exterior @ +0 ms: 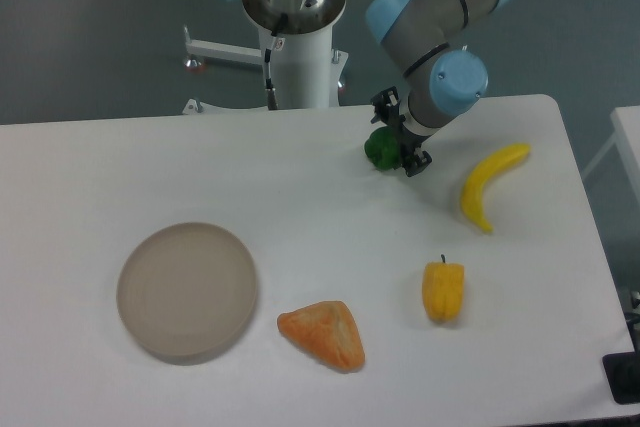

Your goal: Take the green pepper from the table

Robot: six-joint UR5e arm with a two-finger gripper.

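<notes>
The green pepper (pixel 380 151), small, glossy and dark green, is at the back of the white table (pixel 300 197), right of centre. My gripper (pixel 399 136) hangs down from the blue-and-grey arm and is around the pepper. One black finger (pixel 384 105) is at the pepper's far side and the other finger (pixel 415 162) is at its near right side. Both press against it. The pepper's right part is hidden behind the gripper. The pepper sits at or just above the tabletop.
A yellow banana (pixel 487 185) lies right of the gripper. A yellow-orange pepper (pixel 443 290) sits in front of it. An orange triangular pastry (pixel 323 333) lies near the front edge. A round beige plate (pixel 187 290) is at the front left. The arm's white base post (pixel 297 57) stands behind the table.
</notes>
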